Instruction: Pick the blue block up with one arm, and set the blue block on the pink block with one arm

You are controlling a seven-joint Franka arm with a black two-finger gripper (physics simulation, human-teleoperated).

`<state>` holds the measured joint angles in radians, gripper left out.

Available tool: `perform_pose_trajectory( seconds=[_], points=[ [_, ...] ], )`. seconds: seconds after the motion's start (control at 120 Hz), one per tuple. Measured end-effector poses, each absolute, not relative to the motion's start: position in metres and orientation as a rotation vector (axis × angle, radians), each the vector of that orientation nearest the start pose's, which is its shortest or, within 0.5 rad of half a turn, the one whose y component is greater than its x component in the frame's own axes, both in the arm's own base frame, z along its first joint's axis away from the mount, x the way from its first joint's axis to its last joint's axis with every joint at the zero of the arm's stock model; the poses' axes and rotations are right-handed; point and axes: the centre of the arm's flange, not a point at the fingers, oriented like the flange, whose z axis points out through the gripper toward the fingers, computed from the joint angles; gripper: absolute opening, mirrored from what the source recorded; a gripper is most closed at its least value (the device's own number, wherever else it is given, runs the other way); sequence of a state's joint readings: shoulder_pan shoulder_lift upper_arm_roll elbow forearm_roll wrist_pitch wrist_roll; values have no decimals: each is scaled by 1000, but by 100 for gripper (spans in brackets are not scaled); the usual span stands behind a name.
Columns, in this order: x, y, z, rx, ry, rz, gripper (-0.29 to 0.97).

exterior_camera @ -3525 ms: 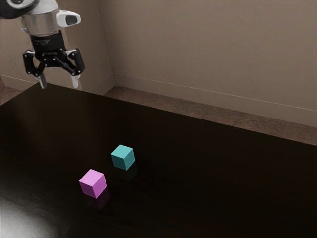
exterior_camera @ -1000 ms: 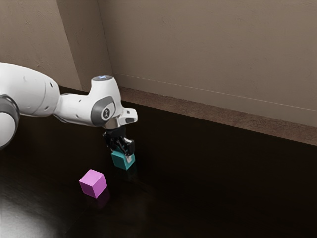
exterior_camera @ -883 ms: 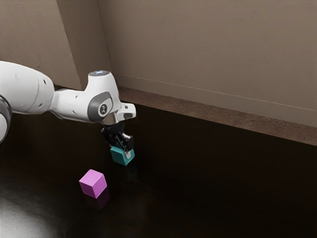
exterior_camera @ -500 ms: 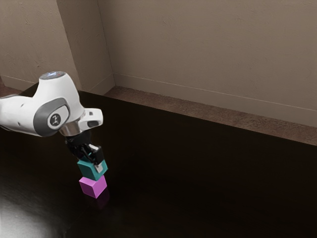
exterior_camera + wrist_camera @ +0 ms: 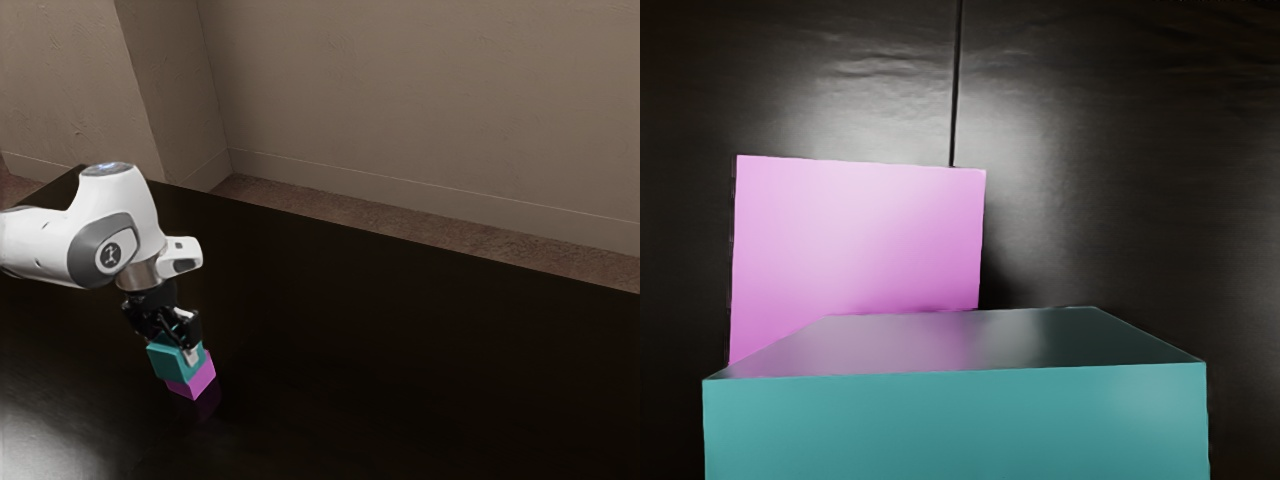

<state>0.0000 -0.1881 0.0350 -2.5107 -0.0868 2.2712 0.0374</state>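
Note:
The blue block, teal in colour, is held between the black fingers of my gripper, which is shut on it. Directly under it and slightly toward the exterior view's right sits the pink block on the dark table; the blue block covers its upper left part. I cannot tell whether the two blocks touch. In the wrist view the blue block is close under the hand, and the pink block's top shows beyond it, offset from it.
The dark glossy table stretches toward the exterior view's right with nothing else on it. A beige wall and a brown floor strip lie behind its far edge. The white arm reaches in from the left.
My gripper came down on the blue block, shut on it, lifted it and carried it left over the pink block. In the last half second it has sunk lower onto the pink block.

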Motion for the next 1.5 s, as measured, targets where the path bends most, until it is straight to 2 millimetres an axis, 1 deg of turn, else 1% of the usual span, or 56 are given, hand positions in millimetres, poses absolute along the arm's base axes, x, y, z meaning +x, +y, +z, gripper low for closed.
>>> perform_pose_trajectory(
  seconds=[0.05, 0.142, 0.183, 0.242, 0.333, 0.392, 0.492, 0.75, 0.983, 1.125, 1.2, 1.233, 1.267, 1.283, 1.308, 1.342, 1.383, 1.458, 1.5],
  points=[
    [446, 17, 343, -3211, -100, 85, 36],
    [464, 24, 342, -3209, -109, 82, 36],
    [469, 26, 341, -3208, -109, 82, 36],
    [472, 29, 340, -3209, -107, 83, 36],
    [473, 40, 334, -3209, -113, 101, 36],
    [477, 46, 333, -3209, -107, 97, 36],
    [483, 49, 334, -3211, -79, 89, 37],
    [483, 40, 337, -3214, 16, 78, 37],
    [474, 44, 339, -3217, 33, 74, 37],
    [473, 37, 340, -3221, 71, 73, 49],
    [474, 36, 342, -3222, 82, 64, 55],
    [475, 36, 352, -3221, 88, 30, 57],
    [480, 34, 372, -3216, 102, -32, 58],
    [486, 32, 388, -3212, 114, -76, 59],
    [500, 29, 420, -3204, 135, -156, 60],
    [512, 26, 457, -3194, 156, -231, 61],
    [524, 32, 499, -3178, 176, -321, 62],
    [533, 44, 556, -3128, 230, -421, 64],
    [532, 44, 574, -3093, 283, -422, 65]
  ],
)
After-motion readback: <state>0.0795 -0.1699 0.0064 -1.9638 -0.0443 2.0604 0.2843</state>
